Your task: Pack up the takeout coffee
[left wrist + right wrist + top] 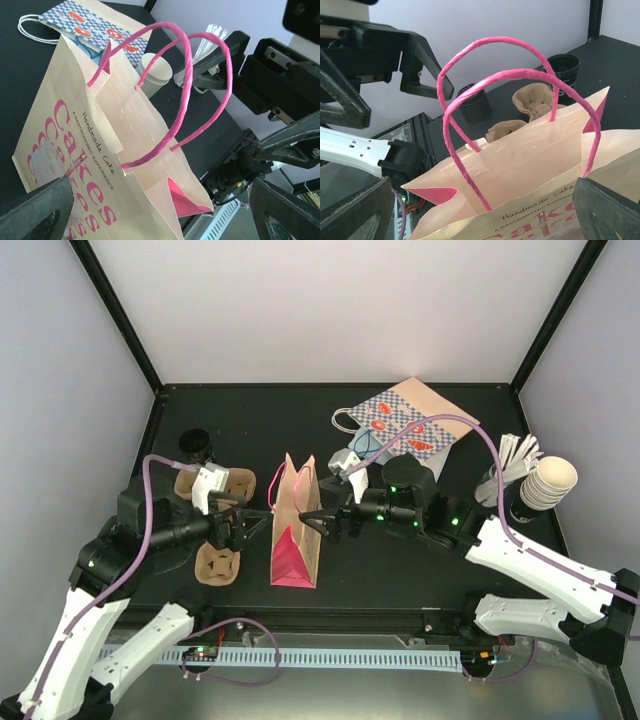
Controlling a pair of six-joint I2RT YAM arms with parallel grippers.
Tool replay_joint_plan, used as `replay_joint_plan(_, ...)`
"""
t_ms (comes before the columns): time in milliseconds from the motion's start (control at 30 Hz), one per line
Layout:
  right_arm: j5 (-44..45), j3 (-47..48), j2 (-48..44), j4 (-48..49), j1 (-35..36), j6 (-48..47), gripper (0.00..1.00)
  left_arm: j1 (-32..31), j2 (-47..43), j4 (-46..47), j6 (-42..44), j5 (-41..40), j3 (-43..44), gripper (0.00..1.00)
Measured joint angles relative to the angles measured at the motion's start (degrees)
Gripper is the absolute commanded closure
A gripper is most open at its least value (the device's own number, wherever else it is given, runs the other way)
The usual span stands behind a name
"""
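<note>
The pink bag stands upright mid-table with its mouth open and its pink handles up. My left gripper is just left of it and my right gripper just right of it, both open and facing each other across the bag. In the left wrist view the gripper is just beside the bag's rim. Beyond the bag in that view stands the takeout coffee, a small white cup. The right wrist view shows that gripper wide around the bag's mouth. I cannot pick out the cup in the top view.
A patterned paper bag lies flat at the back. White stirrers and a stack of cream cups are at the right. A small black cup and brown cup carriers sit on the left.
</note>
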Motion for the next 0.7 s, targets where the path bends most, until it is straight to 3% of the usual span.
replay_joint_plan(167,0.0,0.0,-0.3,0.0,0.0,-0.3,0.04,0.0,0.0,-0.1,0.0,0.2,-1.7,0.04)
replay_joint_plan(500,0.0,2.3,2.4,-0.4,1.3,-2.3,0.22,-0.2,3.3,-1.5,0.7,-0.2,-2.0,0.15)
replay_joint_plan(700,1.1,5.2,5.9,-0.5,2.7,-4.0,0.44,-1.1,5.6,-2.3,1.0,-2.1,-1.5,0.18)
